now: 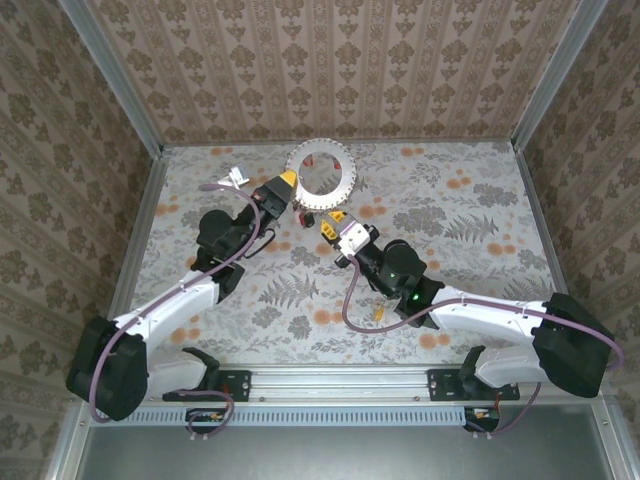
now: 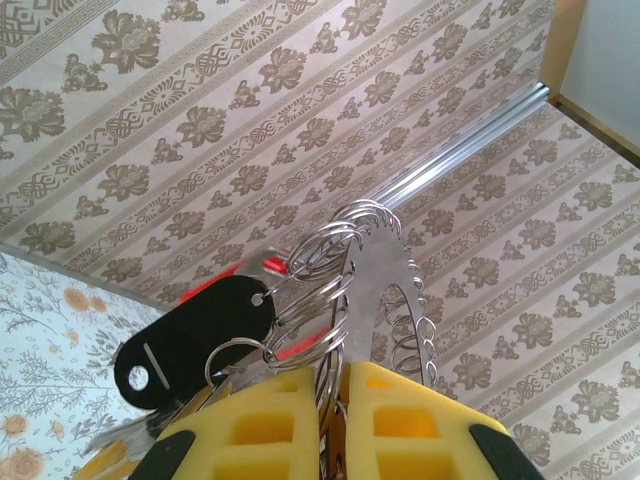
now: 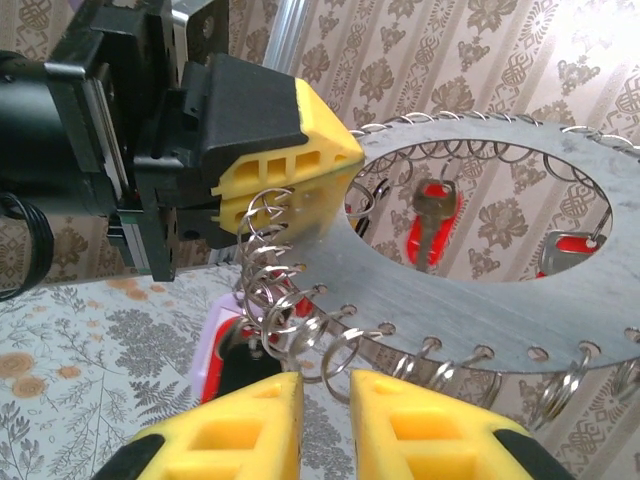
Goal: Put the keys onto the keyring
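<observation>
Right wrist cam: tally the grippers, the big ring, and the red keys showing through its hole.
grippers: 2 (left gripper, right gripper)
keyring: 1
red keys through its hole: 2
total: 5

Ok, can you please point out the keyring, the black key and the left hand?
keyring (image 3: 480,305), right wrist view, flat metal band.
black key (image 2: 205,335), left wrist view, plastic head.
left hand (image 2: 338,420), left wrist view, between its fingertips.
</observation>
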